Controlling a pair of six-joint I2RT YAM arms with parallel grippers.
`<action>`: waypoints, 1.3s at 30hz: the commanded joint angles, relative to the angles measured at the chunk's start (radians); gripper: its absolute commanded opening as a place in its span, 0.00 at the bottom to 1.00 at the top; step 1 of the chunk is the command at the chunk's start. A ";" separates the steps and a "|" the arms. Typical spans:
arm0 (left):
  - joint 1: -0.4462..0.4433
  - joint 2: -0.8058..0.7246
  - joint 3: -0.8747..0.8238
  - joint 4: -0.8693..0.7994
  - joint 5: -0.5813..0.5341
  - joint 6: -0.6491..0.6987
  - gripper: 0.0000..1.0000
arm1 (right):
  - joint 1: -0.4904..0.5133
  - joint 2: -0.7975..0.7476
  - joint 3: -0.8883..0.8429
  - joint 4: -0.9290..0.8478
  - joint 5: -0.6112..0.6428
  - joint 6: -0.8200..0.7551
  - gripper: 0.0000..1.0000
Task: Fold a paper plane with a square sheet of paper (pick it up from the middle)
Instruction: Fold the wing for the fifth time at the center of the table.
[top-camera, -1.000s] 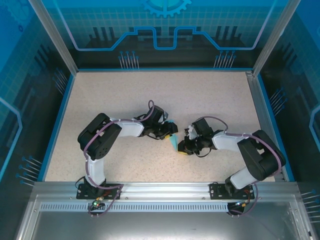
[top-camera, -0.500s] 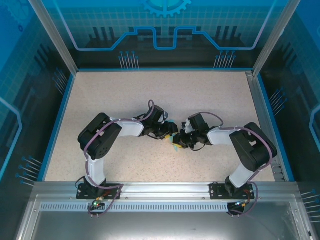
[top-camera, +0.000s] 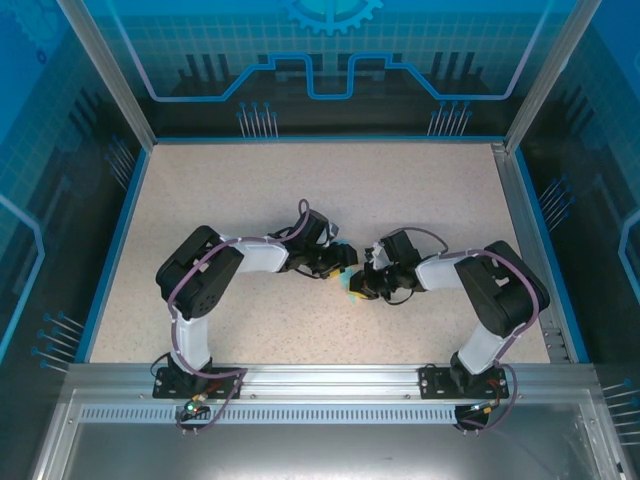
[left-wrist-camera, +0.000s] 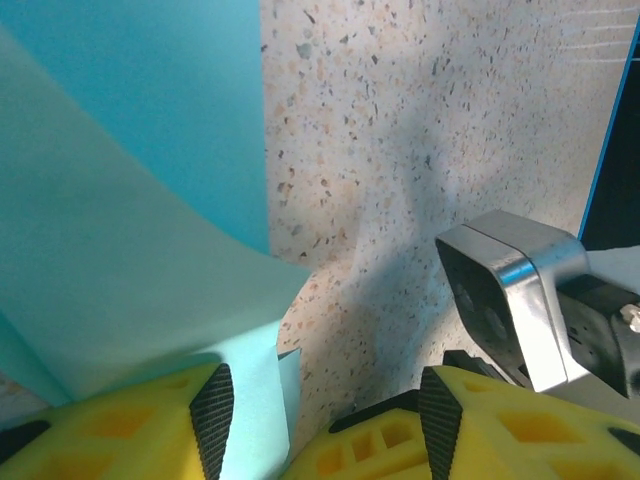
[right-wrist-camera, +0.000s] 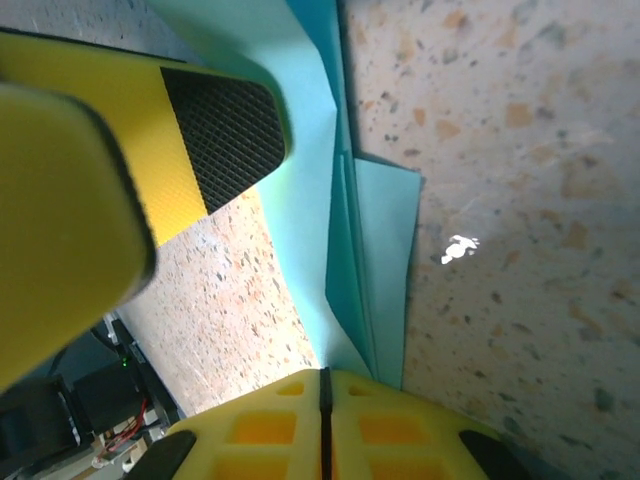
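Entry: mid-table, your two tools standing tip to tip. Right gripper (right-wrist-camera: 322, 385): fingers pressed fully together, with the creased edge of the paper sheet (right-wrist-camera: 310, 200) pinched in the seam between them. You held the sheet by this tool alone. Paper sheet, placed from the right gripper: it ran straight ahead of the closed tips, its stacked folds and long axis roughly in line with the fingers. It widened with distance from them, and one layer lay on the speckled tabletop (right-wrist-camera: 520, 200). Left gripper (left-wrist-camera: 325, 410): jaws roughly half apart, clamped on nothing. Paper sheet, placed from the left gripper: nearly all of it lay ahead and off toward the finger (left-wrist-camera: 212, 415) at the left of that wrist view, a curved panel rising past the pad. Only a narrow flap stood just inside the gap beside that pad, and whether flap and pad touched you could not tell. The side of the gap toward the other finger showed the right gripper's yellow fingertip, with table beyond it. In the right wrist view, one left-gripper pad (right-wrist-camera: 225, 125) sat on or just over the sheet's upper layer. Relation to note: the right tool was the nearer, on the paper, and the left was offset to one side of it. Judgement: before closing the left, you would have wanted the flap nearer the middle of its gap, lest the closing finger sweep it aside.
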 joint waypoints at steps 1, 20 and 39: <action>0.008 -0.048 0.006 -0.019 0.030 0.056 0.58 | -0.002 0.082 -0.047 -0.130 0.063 -0.018 0.09; 0.033 0.010 -0.005 0.033 -0.010 0.086 0.59 | -0.004 0.102 -0.037 -0.128 0.058 -0.021 0.07; 0.117 0.077 0.092 -0.043 0.017 0.174 0.59 | -0.003 0.110 -0.046 -0.190 0.070 -0.091 0.03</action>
